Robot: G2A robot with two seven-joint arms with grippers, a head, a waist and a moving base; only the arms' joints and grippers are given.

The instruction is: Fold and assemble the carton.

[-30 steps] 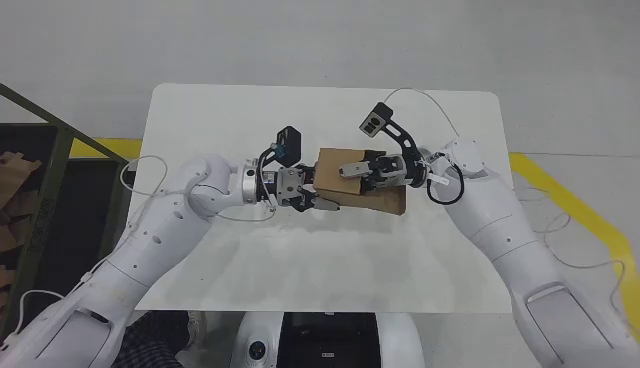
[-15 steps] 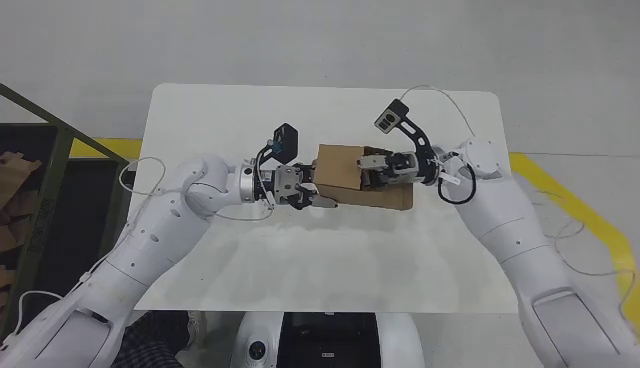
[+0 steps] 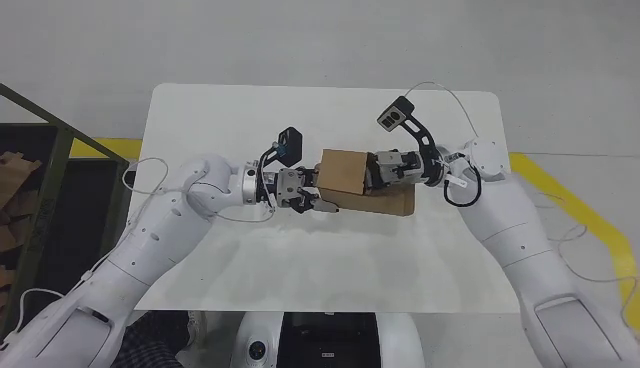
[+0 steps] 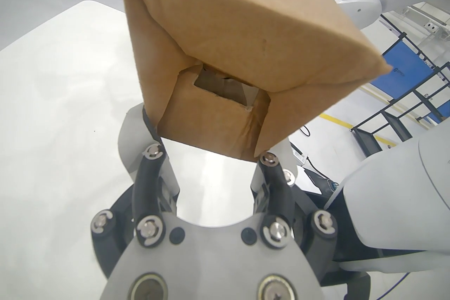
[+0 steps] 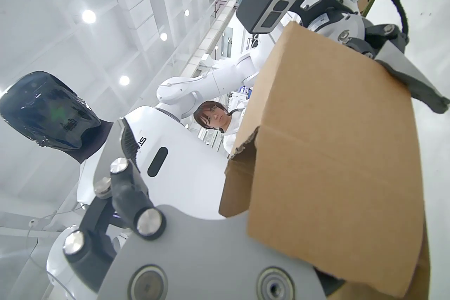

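Observation:
The brown carton (image 3: 345, 172) hangs over the middle of the white table (image 3: 230, 258), held between both arms. My left gripper (image 3: 315, 190) is at its left end, fingers wide and pressed to either side of that end (image 4: 209, 139). The end flaps there are folded in, leaving a small square gap (image 4: 221, 87). My right gripper (image 3: 380, 171) stands open at the opposite end, against the folded-down top panel. One of its fingers (image 5: 128, 190) stands off the cardboard (image 5: 334, 146); the other is hidden behind it. A lower flap (image 3: 395, 204) sticks out toward the right arm.
A dark green bin (image 3: 30, 198) with cardboard pieces stands off the table's left side. Bare tabletop lies in front of and behind the carton. A yellow floor line (image 3: 560, 193) runs past the table's right edge.
The right gripper's finger, which lay over the carton's folded-down top panel, is now off it. The right gripper drew back toward the right end; the left arm barely moved.

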